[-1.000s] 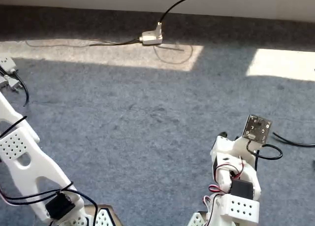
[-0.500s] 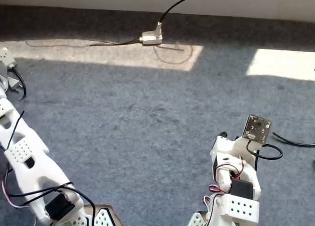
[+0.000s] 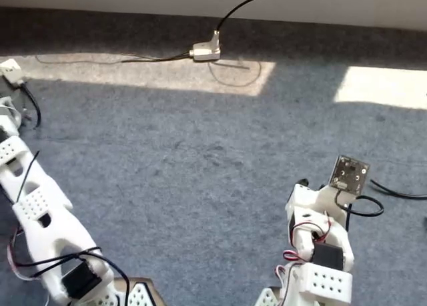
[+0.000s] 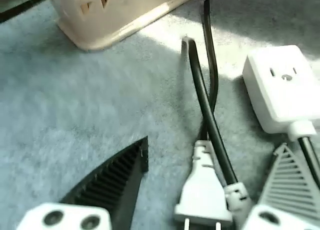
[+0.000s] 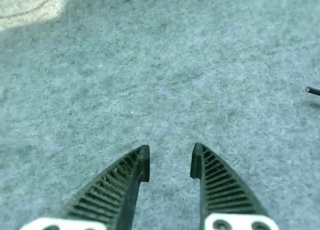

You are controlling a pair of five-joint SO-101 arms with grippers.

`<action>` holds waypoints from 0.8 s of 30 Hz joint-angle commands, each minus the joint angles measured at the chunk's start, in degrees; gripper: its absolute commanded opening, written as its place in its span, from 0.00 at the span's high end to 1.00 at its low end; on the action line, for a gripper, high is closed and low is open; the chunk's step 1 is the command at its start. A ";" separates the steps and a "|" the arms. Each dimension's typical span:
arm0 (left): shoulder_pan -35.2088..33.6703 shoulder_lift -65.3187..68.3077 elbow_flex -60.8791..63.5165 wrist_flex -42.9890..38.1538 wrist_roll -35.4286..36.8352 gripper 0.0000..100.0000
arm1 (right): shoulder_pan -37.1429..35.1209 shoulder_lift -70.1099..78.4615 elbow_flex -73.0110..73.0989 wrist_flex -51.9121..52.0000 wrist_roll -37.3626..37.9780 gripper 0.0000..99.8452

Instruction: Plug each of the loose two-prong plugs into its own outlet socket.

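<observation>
Left white arm (image 3: 40,206) was swung slightly to the right | left gripper (image 4: 215,145) was spread wide astride white plastic two-prong plug (image 4: 202,197) | right gripper (image 5: 170,155) was parted above grey carpet (image 5: 150,64)

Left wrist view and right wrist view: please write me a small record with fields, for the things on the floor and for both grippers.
plug: white, two prongs, lying loose on the carpet, black cord attached
socket: white block on the carpet, beside the cord, face empty
left gripper: open, over the plug, not gripping it
right gripper: open, over bare carpet
basket: beige, beyond the plug
task state: plug not yet in the socket
</observation>
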 commanded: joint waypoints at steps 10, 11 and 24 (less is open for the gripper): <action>4.26 -0.84 0.92 10.02 -7.21 0.66 | -0.40 -0.40 0.13 -0.04 0.88 0.85; 4.53 -0.84 1.27 11.60 -7.12 0.70 | -0.40 -0.40 0.13 -0.04 0.88 0.85; 2.07 -1.45 0.66 31.91 -7.30 0.99 | -0.40 -0.40 0.13 -0.04 0.88 0.85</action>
